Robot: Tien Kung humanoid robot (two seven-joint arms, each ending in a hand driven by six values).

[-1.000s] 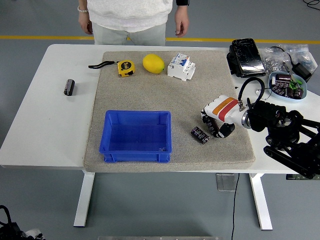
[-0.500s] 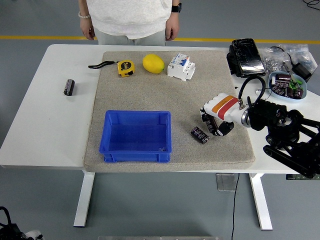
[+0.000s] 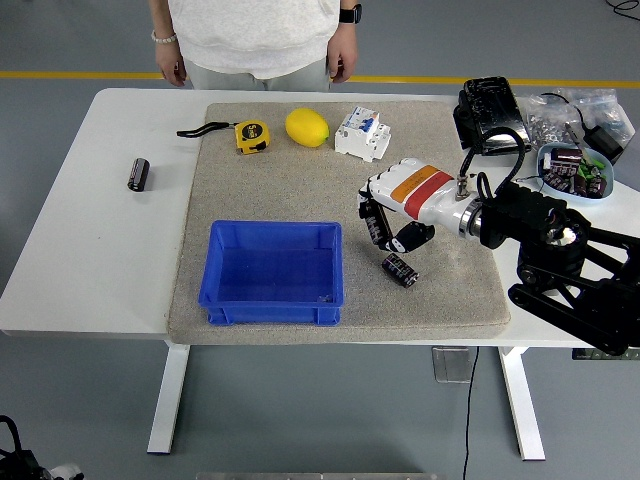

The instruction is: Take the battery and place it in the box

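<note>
task stage: midway, by the look of it; nothing in the box yet, pickup done
second battery (image 3: 400,269): lying on its side on the grey mat (image 3: 300,180), just right of the box, near edge of the mat
right hand (image 3: 392,222): reaching in from the right, above and slightly far of the second battery; fingers curled downward, thumb tucked under
grip: a dark battery is pinched among the fingers, but the battery on the mat looks free of them
box (image 3: 273,272): blue, open top, inside bare, on the near left part of the mat
third battery (image 3: 138,174): on the bare white table (image 3: 80,250), well left of the mat, untouched
left hand: partly visible at the near left corner
far row on the mat: tape measure (image 3: 251,135), lemon (image 3: 307,127), white switch unit (image 3: 362,133), all well apart from the hand
person (image 3: 255,35): standing at the far side, hands hanging down, touching nothing
left to do: carry left over the box wall, release inside
likely trouble: round battery could roll away from the fingertips
</note>
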